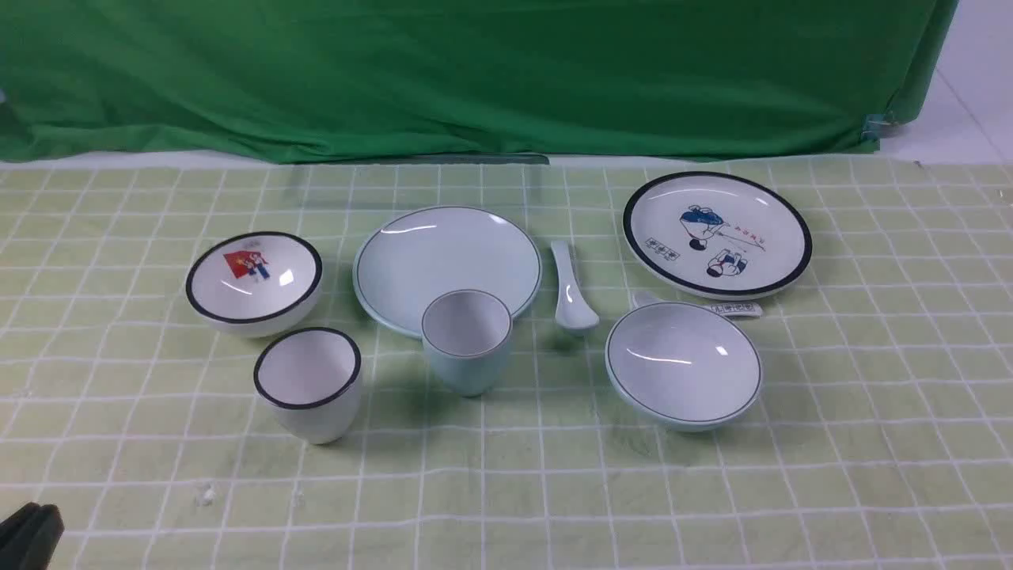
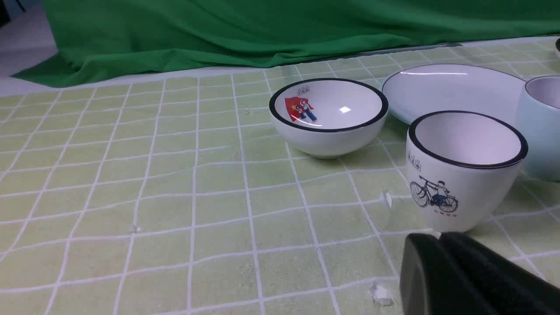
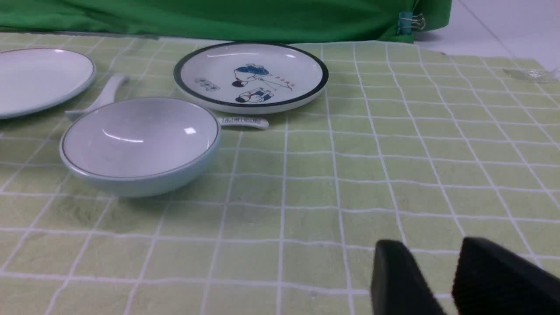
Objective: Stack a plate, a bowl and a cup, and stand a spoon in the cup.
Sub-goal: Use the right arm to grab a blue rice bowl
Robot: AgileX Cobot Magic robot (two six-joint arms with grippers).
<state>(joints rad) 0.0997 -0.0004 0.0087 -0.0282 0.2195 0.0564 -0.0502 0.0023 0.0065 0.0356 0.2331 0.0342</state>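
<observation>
The pale blue plate (image 1: 447, 265) lies at mid-table. The pale blue cup (image 1: 467, 340) stands upright just in front of it. The plain pale blue spoon (image 1: 571, 289) lies to the plate's right. The pale blue bowl (image 1: 683, 364) sits further right, nearer me, and shows at the left of the right wrist view (image 3: 140, 144). My left gripper (image 1: 32, 530) shows at the front-left corner; in the left wrist view it (image 2: 439, 237) is shut and empty, close to a white cup. My right gripper (image 3: 431, 253) is open and empty over bare cloth, right of the bowl. It is out of the front view.
A white black-rimmed bowl with a red picture (image 1: 253, 281) and a white black-rimmed cup (image 1: 309, 384) stand at the left. A cartoon plate (image 1: 716, 233) and a printed spoon (image 1: 732, 309) lie at the back right. A green backdrop (image 1: 475, 71) hangs behind the checked cloth.
</observation>
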